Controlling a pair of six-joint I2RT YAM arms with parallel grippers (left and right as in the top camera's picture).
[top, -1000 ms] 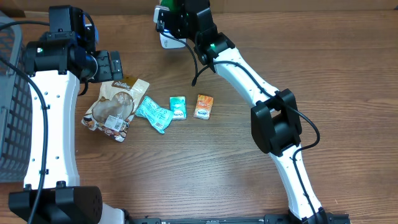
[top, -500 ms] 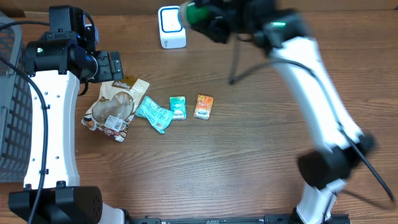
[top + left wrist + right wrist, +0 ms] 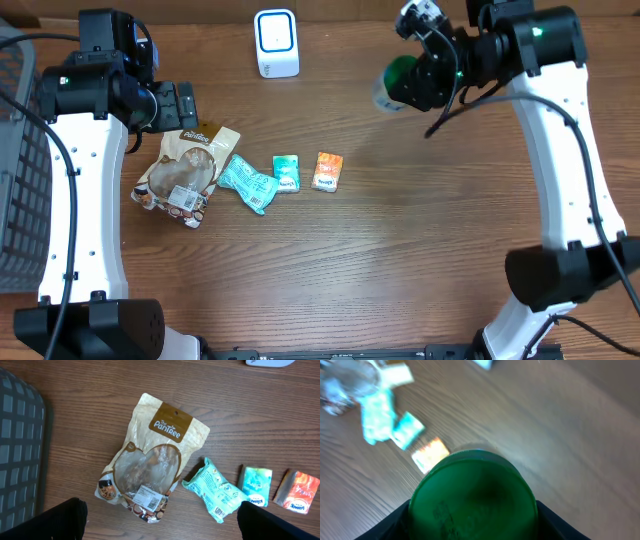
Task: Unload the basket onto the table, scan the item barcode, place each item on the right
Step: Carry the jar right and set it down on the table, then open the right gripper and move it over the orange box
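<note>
The right tool (image 3: 408,80) has swung off the scanner (image 3: 276,42), gripping what seems a green-lidded jar (image 3: 472,494); left tool (image 3: 160,519) wide.

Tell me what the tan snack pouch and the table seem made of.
Snack pouch: likely plastic film with matte, paper-like tan print; glossy clear window shows contents. Table: wood or wood-look laminate, brown grain lines, slight sheen.
</note>
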